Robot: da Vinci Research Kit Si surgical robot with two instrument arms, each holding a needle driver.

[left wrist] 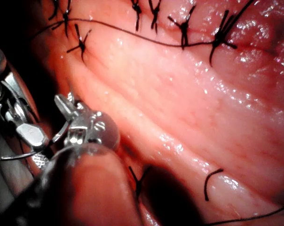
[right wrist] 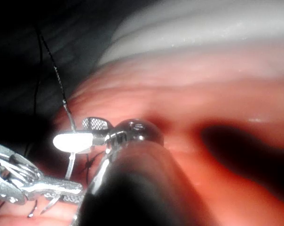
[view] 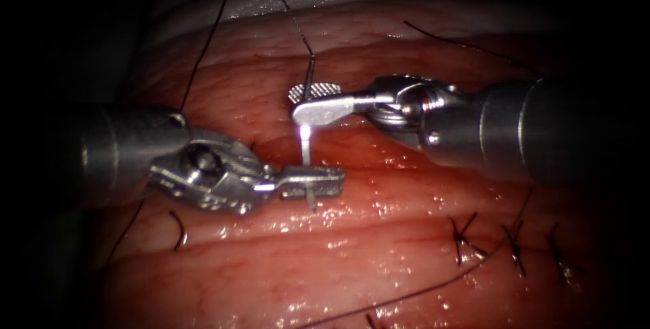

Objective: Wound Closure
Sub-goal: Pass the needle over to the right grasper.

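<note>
My left pincer was closed on the needle near its pointed end, above the tissue, not in it. My right pincer, just above, was open around the same needle toward its thread end. Right of the needle, several knotted stitches were done. I could not make out the cut beneath the needle.

Endoscope view dim with dark vignetted edges, spotlit centre, hot glare on needle and wet tissue; right wrist view's near shaft badly out of focus, shadow on the tissue beyond it.
</note>
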